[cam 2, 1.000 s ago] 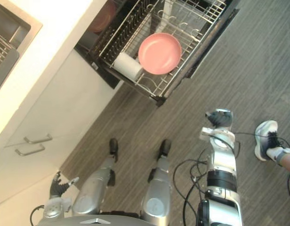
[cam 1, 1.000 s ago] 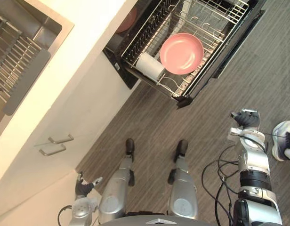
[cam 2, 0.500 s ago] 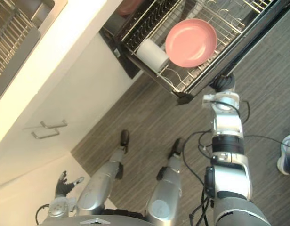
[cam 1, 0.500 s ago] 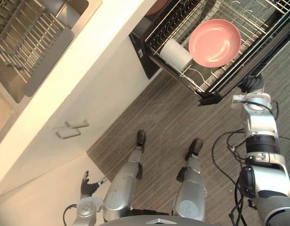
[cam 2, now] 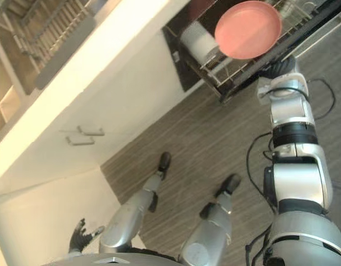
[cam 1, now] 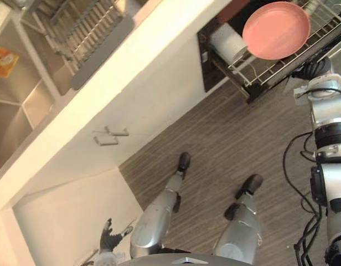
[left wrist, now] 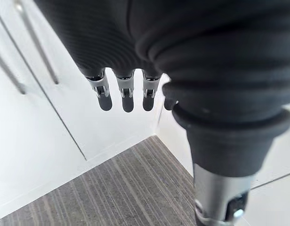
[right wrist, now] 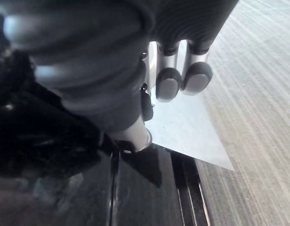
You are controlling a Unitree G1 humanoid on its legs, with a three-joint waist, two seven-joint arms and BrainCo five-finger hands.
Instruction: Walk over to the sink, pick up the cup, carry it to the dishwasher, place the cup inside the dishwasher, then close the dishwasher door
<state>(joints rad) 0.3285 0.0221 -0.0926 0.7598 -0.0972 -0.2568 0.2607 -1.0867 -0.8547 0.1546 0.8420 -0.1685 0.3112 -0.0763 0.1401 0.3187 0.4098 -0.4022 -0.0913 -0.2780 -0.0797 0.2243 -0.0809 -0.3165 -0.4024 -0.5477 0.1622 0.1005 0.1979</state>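
Where the long white countertop [cam 1: 93, 94] runs across the head views, a steel sink [cam 1: 15, 130] sits at its far left and a black dishwasher [cam 1: 205, 69] stands open at its right, with its dark glossy door [right wrist: 60, 188] let down over the grey striped floor [cam 1: 215, 138]. Its silver wire rack [cam 1: 325, 25] is pulled out over the door and holds a round pink plate [cam 1: 275, 30]. Just beside the plate, the plain white cylindrical cup [cam 1: 228, 44] lies on its side. The cup is therefore already inside, and I judge that closing the door is the step left. The cup looks light, rigid and smooth, probably breakable, and it could roll against the wires if the door is swung up hard. The door looks stiff and hinged, best taken at its free outer edge and lifted steadily. The right hand [cam 2: 282, 66] is at that edge with its fingers [right wrist: 169, 84] curled closed and holding nothing. Their tips are beside a pale panel, and I cannot tell whether they touch it. The left hand [cam 1: 110, 238] hangs low by the white cabinet front [cam 1: 159, 100], its fingers straight and empty.
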